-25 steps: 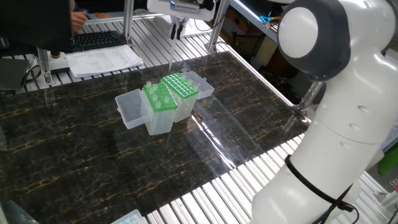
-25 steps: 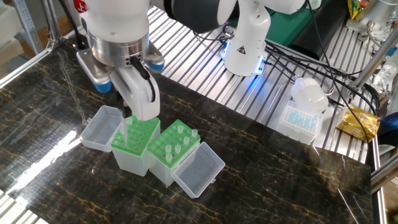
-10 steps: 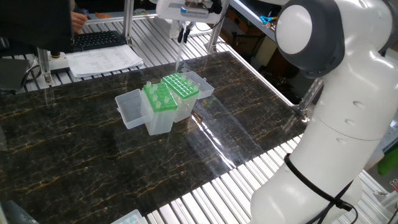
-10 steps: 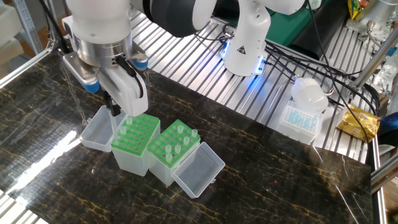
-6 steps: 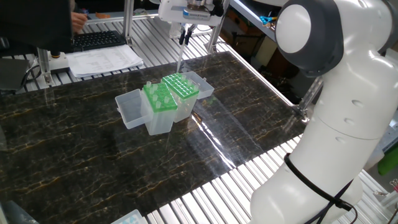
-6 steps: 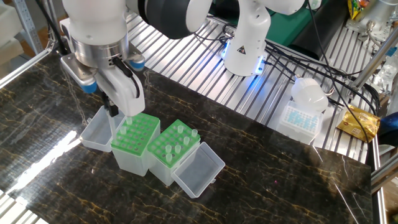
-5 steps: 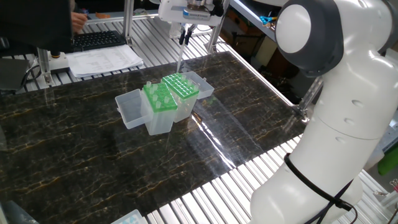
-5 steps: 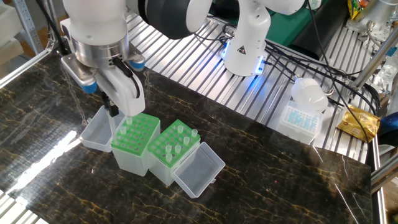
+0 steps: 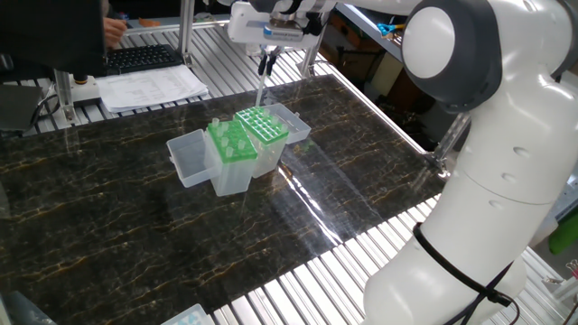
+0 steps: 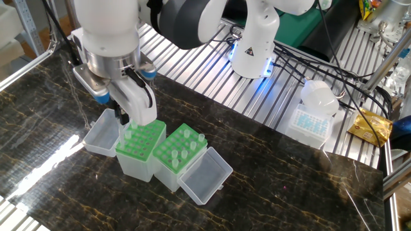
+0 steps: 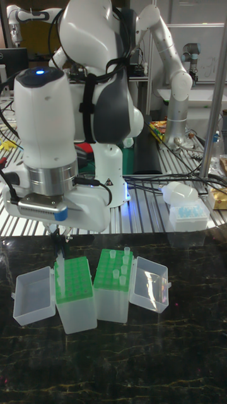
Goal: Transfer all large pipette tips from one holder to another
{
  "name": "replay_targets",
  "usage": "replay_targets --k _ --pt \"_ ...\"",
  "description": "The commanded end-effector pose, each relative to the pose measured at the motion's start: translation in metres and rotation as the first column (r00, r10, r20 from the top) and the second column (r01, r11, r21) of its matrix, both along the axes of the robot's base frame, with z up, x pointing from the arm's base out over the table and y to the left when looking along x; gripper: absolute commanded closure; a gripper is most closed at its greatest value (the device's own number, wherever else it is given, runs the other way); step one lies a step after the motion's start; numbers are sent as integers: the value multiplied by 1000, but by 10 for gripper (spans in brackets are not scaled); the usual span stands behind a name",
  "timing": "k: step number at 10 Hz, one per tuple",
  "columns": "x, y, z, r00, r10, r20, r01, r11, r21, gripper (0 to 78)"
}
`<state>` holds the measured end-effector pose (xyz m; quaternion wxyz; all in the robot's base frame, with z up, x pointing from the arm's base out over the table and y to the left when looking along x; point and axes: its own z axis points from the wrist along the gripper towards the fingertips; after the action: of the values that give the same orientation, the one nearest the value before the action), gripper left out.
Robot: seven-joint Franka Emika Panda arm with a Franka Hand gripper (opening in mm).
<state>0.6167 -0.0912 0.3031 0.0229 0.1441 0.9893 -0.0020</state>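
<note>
A dark marbled counter point(image 9: 135, 217) sits among ribbed metal benching, with a keyboard point(image 9: 144, 57) and papers point(image 9: 153, 88) behind it. Two green-topped holders point(image 10: 160, 151) stand side by side, lids open. The large pipette tips point(image 10: 183, 142), pale and slim, stand in the holder farther from the keyboard. The tool point(image 11: 61, 245) pinches one tip above the other holder's edge.

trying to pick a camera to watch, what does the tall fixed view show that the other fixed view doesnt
Only the tall view: a second robot arm behind. Both: a clear tip hanging from the gripper over the rack nearest it, a yellow packet at the table edge, two green racks, both lids open, tips standing in the farther rack, and a blue tip box.
</note>
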Motion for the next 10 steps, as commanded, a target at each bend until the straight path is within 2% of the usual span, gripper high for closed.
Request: replay_targets --k 1,10 --pt "1 -1 0 1000 7 -12 -7 1000 -1 1" --pt "1 -1 0 1000 7 -12 -7 1000 -1 1"
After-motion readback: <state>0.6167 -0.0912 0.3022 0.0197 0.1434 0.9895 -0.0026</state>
